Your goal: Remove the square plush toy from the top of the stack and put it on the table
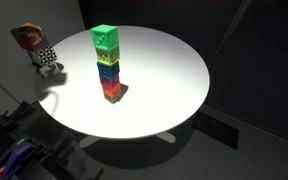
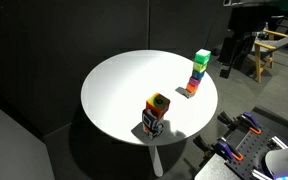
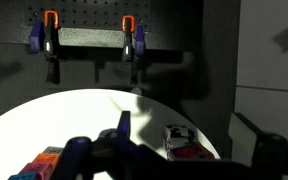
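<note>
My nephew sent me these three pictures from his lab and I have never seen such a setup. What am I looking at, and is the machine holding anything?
It is a robot arm working at a round white table. Two pictures come from cameras standing in the room; the third is from a camera on the arm's wrist, looking past its gripper, the dark shape at the bottom. On the table stand a tall tower of coloured cubes and a short stack: a black-and-white chequered cube with the square plush toy on top. The gripper is fully open; nothing shows in its grip.
</note>
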`<state>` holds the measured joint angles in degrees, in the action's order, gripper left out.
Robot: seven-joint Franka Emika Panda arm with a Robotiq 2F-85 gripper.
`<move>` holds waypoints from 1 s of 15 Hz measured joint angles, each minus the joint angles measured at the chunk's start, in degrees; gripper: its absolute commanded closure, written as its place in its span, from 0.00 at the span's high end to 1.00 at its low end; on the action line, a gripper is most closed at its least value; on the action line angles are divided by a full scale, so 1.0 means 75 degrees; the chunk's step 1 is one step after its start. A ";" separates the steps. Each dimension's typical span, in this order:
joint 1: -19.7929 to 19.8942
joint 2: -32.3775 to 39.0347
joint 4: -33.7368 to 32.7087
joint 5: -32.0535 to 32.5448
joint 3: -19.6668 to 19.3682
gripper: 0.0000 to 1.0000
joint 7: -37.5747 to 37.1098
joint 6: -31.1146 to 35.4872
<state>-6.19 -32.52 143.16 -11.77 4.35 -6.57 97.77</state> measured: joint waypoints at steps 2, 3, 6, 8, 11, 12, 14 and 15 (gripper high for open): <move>0.0000 0.0000 -0.0001 0.0000 0.0000 1.00 0.0000 0.0001; 0.0000 0.0000 -0.0001 0.0000 0.0000 1.00 0.0000 0.0001; 0.0000 0.0000 -0.0001 0.0000 0.0000 1.00 0.0000 0.0001; 0.0008 0.0002 -0.0001 0.0000 0.0004 1.00 0.0000 0.0011; 0.0020 0.0003 -0.0013 0.0000 0.0020 1.00 0.0001 0.0225; 0.0020 0.0004 -0.0023 0.0001 0.0027 1.00 0.0002 0.0347; 0.0020 0.0018 -0.0050 0.0003 0.0058 1.00 0.0003 0.0628; 0.0020 0.0039 -0.0067 0.0004 0.0081 1.00 0.0004 0.0770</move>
<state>-6.04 -32.23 142.67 -11.74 4.95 -6.53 103.54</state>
